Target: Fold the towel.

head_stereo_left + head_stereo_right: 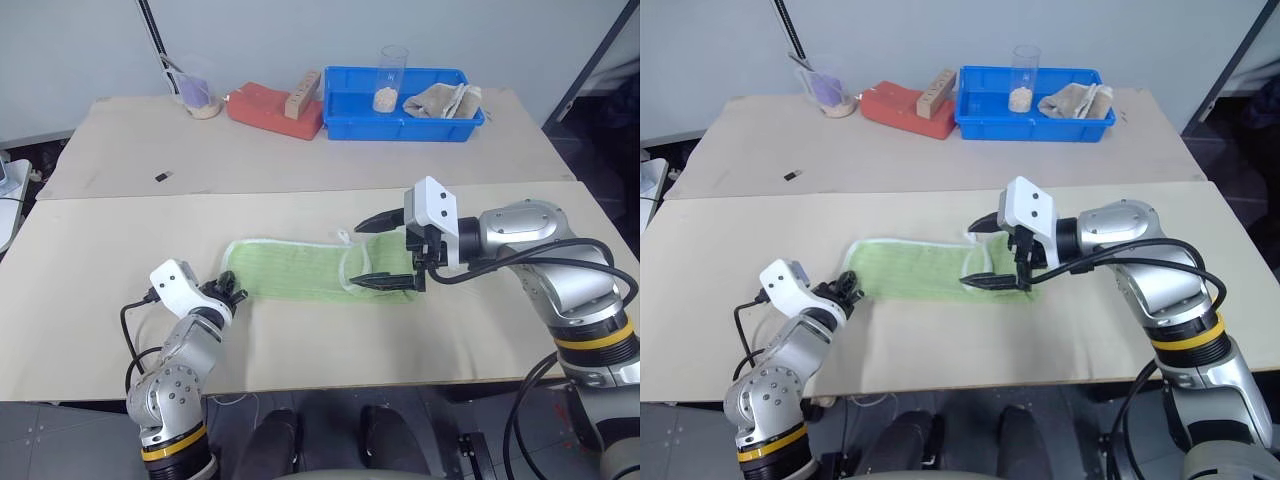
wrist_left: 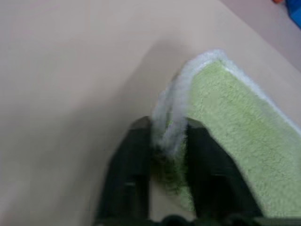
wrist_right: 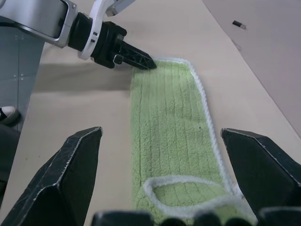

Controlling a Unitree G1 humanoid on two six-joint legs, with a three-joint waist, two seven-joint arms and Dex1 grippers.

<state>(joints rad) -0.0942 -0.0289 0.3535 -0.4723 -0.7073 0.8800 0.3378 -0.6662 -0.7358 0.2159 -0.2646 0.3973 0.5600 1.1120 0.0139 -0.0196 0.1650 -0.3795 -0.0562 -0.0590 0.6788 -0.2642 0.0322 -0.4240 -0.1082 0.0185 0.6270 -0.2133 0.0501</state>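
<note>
Light green towel (image 1: 300, 268) lying flat as a long strip across the middle of the beige worktop (image 1: 120, 250), white edging along the far long side and the ends, one end doubled back on itself. Left claw (image 1: 232, 291) pinched shut on the white-edged corner at the strip's left end. Right claw (image 1: 385, 252) spread wide open, hovering just over the folded right end, gripping nothing. Behind, blue bin (image 1: 350, 110) holding a beige cloth (image 1: 440, 98).
</note>
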